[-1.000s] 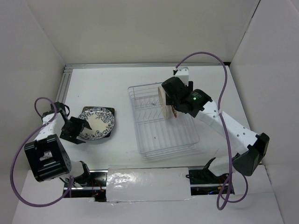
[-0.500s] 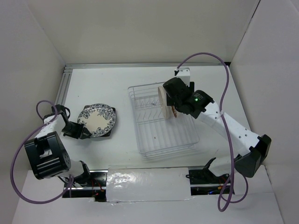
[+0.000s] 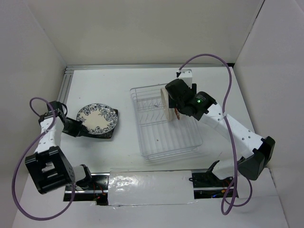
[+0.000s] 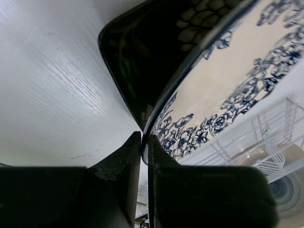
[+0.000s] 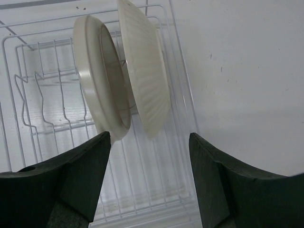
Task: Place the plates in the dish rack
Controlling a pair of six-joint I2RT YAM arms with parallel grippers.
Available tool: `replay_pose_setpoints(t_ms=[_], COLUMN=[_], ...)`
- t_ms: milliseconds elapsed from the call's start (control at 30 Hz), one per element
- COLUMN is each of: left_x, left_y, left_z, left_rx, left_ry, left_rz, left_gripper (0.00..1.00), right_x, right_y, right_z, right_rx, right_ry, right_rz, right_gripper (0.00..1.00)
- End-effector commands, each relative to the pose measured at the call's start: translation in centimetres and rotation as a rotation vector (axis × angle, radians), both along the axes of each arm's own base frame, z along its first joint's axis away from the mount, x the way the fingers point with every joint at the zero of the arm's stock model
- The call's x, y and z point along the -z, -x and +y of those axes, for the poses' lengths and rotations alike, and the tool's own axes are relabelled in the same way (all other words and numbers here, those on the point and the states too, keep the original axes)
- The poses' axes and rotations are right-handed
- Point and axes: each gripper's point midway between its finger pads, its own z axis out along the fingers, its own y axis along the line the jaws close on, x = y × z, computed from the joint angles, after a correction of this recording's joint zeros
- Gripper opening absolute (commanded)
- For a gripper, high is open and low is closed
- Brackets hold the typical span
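The floral plate (image 3: pixel 98 118) lies face up on the square plate (image 3: pixel 109 135), on the table (image 3: pixel 95 85) left of the rack (image 3: pixel 171 140) and well apart from it. The square plate shows only as dark corners and edges around the round plate. The left gripper (image 3: pixel 81 128) meets the stack from the left side. In the left wrist view its fingers (image 4: pixel 123 166) are pressed almost together, pinching the blue-patterned rim of the floral plate between them. The glossy dark surface of the square plate runs just beside that rim. Whether the rim is raised off the square plate cannot be told. The rack sits at the centre of the table, long side running away from the arm bases. Two plates stand on edge in its far half, a cream plate (image 5: pixel 95 80) and a ribbed plate (image 5: pixel 145 80), backs toward the right wrist camera, both leaning. They are close together, and contact between them cannot be confirmed. The right gripper (image 5: pixel 148 142) hangs over the rack next to these two plates. Its fingers are spread wide and hold nothing. The cream plate's lower edge is just beside the left finger (image 5: pixel 80 171). A purple cable (image 3: pixel 228 90) loops above the right arm.
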Motion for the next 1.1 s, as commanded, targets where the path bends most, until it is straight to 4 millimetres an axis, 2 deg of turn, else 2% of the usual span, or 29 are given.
replay_pose_setpoints(t_ms=[0,67,233,367,433,533,567,600,733,867,1067], left_x=[-3.2,-4.1,-6.4,-8.6,-9.6,-10.5,-10.6,-10.8,-11.3,-11.0,-10.6], left_y=[-1.3,-1.8,-2.8,-3.5,-3.7,-4.0,-4.1,-4.1,-4.0,-3.9,-4.0], left_z=[0.5,0.2,-0.2,-0.7,-0.8,-0.8,-0.8,-0.9,-1.0,-0.7,-1.0], left_rx=[0.034,0.05,0.11,0.16,0.177,0.191,0.197,0.201,0.213,0.216,0.247], left_ry=[-0.057,-0.055,-0.078,-0.087,-0.101,-0.104,-0.106,-0.104,-0.118,-0.144,-0.142], left_rz=[-0.122,-0.174,-0.305,-0.403,-0.441,-0.466,-0.469,-0.474,-0.497,-0.498,-0.528], left_gripper=[0.0,0.0,0.0,0.0,0.0,0.0,0.0,0.0,0.0,0.0,0.0], right_x=[-1.6,-1.9,-5.1,-7.8,-8.8,-10.0,-11.0,-10.5,-10.9,-9.5,-7.7], right_y=[-0.8,-0.7,-0.4,-0.2,0.1,0.1,0.2,0.0,0.8,1.7,2.2], right_z=[0.8,1.2,3.6,6.9,9.3,12.0,12.6,13.6,17.1,20.5,22.5], right_rx=[-0.004,-0.018,-0.122,-0.249,-0.335,-0.413,-0.433,-0.453,-0.546,-0.595,-0.621], right_ry=[-0.049,-0.059,-0.151,-0.263,-0.323,-0.37,-0.386,-0.383,-0.416,-0.417,-0.389], right_rz=[-0.042,-0.042,-0.083,-0.105,-0.099,-0.1,-0.113,-0.096,-0.079,-0.03,0.01], right_gripper=[0.74,0.74,0.74,0.74,0.75,0.76,0.76,0.76,0.76,0.78,0.78])
